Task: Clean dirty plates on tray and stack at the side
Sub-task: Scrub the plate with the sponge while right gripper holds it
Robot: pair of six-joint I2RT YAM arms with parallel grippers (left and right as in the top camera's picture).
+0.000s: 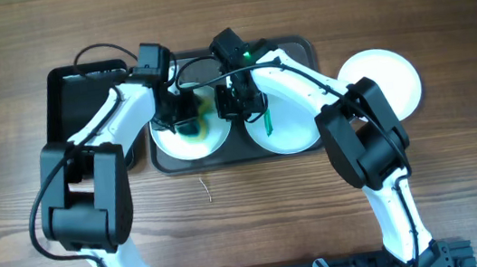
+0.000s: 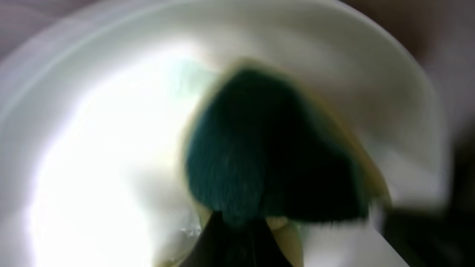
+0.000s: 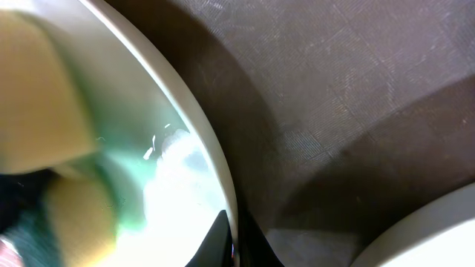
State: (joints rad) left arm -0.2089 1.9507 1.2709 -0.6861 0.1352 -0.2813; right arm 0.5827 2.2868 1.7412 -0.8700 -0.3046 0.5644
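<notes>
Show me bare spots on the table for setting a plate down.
Bare wood lies in front of the tray, between the arms, and right of the off-tray plate. Crowded: left gripper and right gripper over the tray's plates.

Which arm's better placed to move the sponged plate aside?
Right, probably: the right end effector is at that plate's rim and the off-tray plate lies nearer it; the left end effector is at the sponge.

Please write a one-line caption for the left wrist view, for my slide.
Close-up: a dark green and yellow sponge lies against the inside of a glossy round white plate.
</notes>
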